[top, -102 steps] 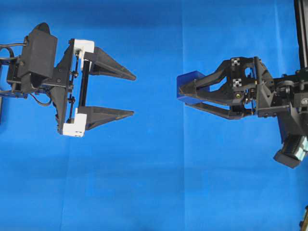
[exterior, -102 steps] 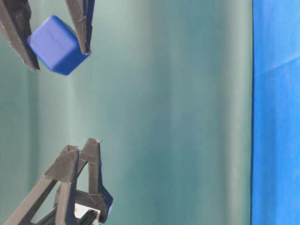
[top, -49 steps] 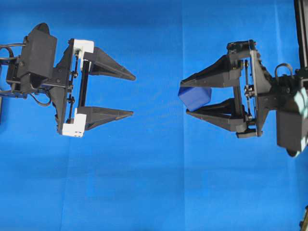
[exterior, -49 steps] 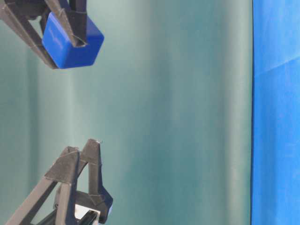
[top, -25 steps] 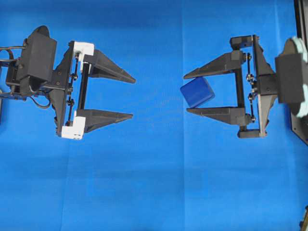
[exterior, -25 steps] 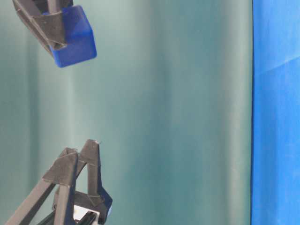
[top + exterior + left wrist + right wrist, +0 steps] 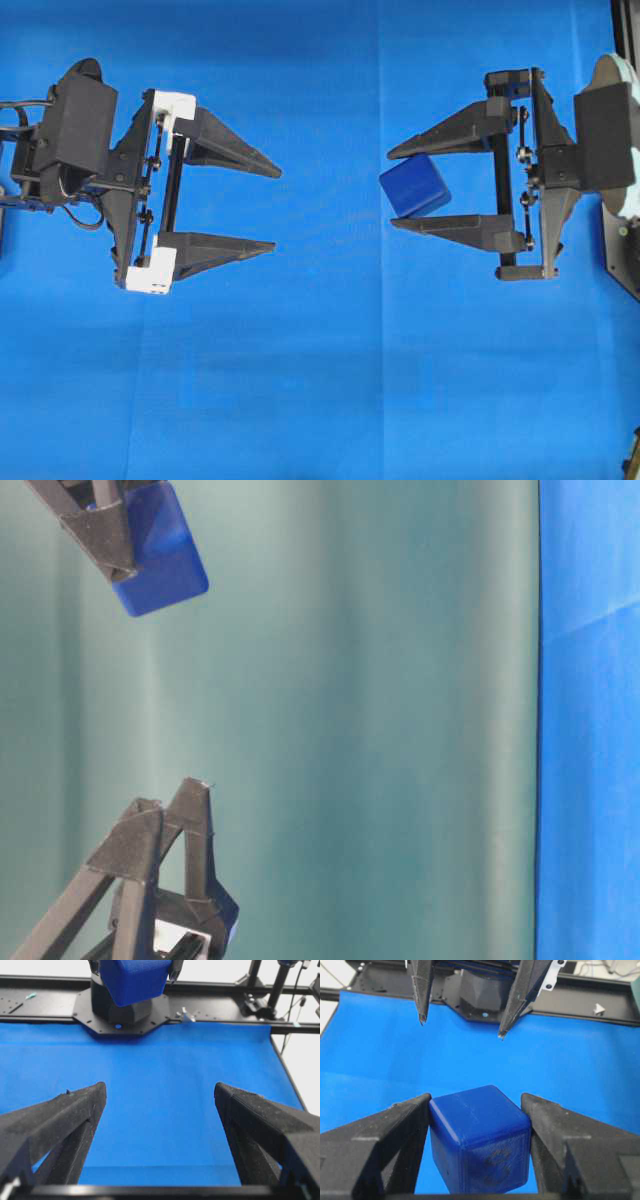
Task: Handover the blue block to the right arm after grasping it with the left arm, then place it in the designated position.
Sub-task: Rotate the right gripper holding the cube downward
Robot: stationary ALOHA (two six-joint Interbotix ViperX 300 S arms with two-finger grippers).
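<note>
Item one: I log the small navy-blue rounded plastic cube (image 7: 414,188), pinched near the tips of the all-black right gripper (image 7: 394,187) at 3 o'clock overhead, raised above the bright blue cloth (image 7: 320,380). Item two: the white-bracketed black left gripper (image 7: 277,208) at 9 o'clock, fingers spread wide, holding nothing, well apart from the cube.

There was one block (image 7: 414,187), a dark blue cube. There were two arms, each with one tool: the left tool (image 7: 276,208) with two black fingers on white brackets, the right tool (image 7: 391,189) with two black fingers. One blue cloth (image 7: 320,380) covered the counter.
</note>
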